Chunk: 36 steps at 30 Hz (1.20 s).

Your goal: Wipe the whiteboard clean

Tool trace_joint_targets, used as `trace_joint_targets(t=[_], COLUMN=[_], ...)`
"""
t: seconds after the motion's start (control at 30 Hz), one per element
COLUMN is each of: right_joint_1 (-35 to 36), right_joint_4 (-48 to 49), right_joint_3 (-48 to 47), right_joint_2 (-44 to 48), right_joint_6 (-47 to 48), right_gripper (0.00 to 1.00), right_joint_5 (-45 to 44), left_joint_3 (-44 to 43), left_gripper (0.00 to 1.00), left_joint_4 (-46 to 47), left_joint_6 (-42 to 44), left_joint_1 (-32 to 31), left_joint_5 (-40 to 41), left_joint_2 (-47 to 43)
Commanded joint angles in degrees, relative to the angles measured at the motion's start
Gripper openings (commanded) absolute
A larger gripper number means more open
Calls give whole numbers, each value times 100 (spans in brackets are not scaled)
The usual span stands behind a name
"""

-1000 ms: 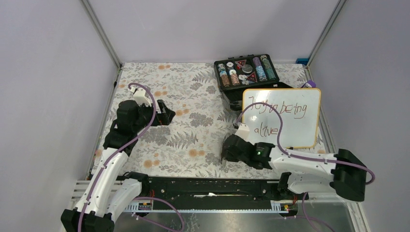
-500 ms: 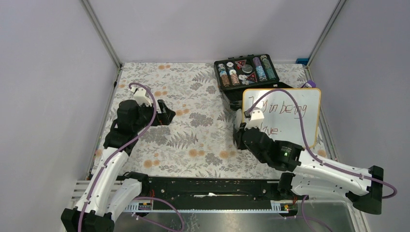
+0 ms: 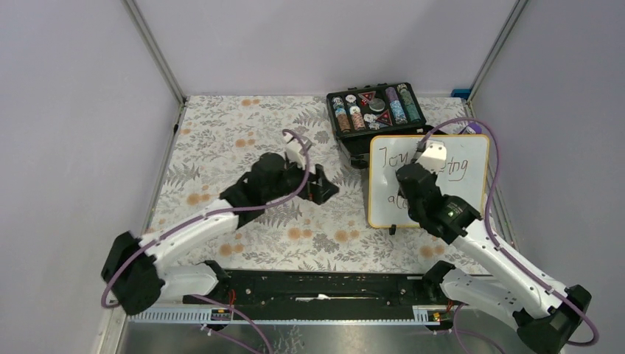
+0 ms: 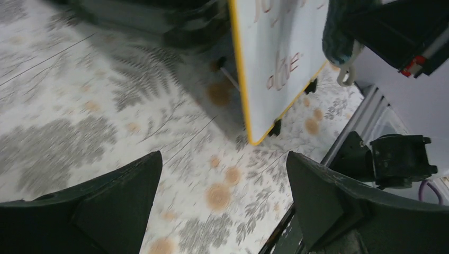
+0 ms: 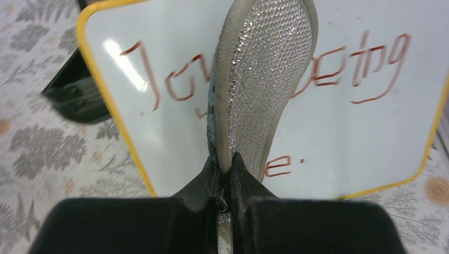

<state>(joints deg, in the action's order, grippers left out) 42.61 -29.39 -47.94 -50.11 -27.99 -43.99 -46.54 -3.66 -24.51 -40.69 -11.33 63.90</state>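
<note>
The whiteboard (image 3: pixel 468 188) stands tilted at the right of the table, with a yellow frame and red handwriting. It also shows in the left wrist view (image 4: pixel 275 47) and fills the right wrist view (image 5: pixel 360 121). My right gripper (image 3: pixel 410 179) is in front of the board's left half. In the right wrist view it (image 5: pixel 224 169) is shut on a grey glittery eraser pad (image 5: pixel 265 74), held edge-on against the writing. My left gripper (image 3: pixel 324 188) is open and empty over the floral cloth left of the board, its jaws wide apart (image 4: pixel 223 159).
A black case of coloured chips (image 3: pixel 374 109) lies open behind the whiteboard, touching its back. A purple item (image 3: pixel 472 128) and a blue one (image 3: pixel 461 94) sit at the far right corner. The black rail (image 3: pixel 317 284) runs along the near edge.
My right gripper has lifted from the table left of the board up onto its face. My left arm has swung from the left side toward the middle, nearer the board.
</note>
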Motion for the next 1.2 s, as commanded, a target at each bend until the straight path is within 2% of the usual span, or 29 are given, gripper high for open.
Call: trace_joint_targets(t=[0.0,0.1,0.2,0.27,0.37,0.5,0.57,0.67,0.73,0.9,1.17], right_joint_1=[-831,-1500,-1931,-2027,-2050,-2081,-2091,-2134,-2203,-2386,-3484], right_joint_4=[-158,-167,-195,-168,-146,305,707,1193,1328,1541,2103], right_joint_3=[-473,-661,-804,-810,-745,-401,-83,227,266,167,209], right_joint_2=[-100,-298,-504,-611,-639,-415,-208,-70,-190,-551,-661], right_joint_6=[237,368,526,779,900,1173,1440,1718,1793,2095,2458], right_gripper=[0,0,0,0,0,0,0,0,0,0,0], right_joint_5=[18,538,788,680,309,562,632,491,367,-61,199], left_joint_3=[-239,-255,-414,-502,-373,-430,-415,-530,-590,-588,-916], left_gripper=[99,97,91,82,78,67,65,65,61,54,44], left_joint_4=[2765,3994,4673,5035,5922,6668,6979,6691,6420,6396,5996], left_joint_6=[-282,-238,-185,-370,-651,-998,-1072,-1005,-927,-1013,-1004], left_joint_1=[-426,-614,-711,-716,-813,-908,-950,-963,-960,-966,-963], left_joint_5=[3,-152,-389,-560,-829,-1300,-1502,-1451,-1321,-1244,-1287], left_joint_2=[1074,2049,2817,3230,3763,4368,4561,4705,4776,4855,5067])
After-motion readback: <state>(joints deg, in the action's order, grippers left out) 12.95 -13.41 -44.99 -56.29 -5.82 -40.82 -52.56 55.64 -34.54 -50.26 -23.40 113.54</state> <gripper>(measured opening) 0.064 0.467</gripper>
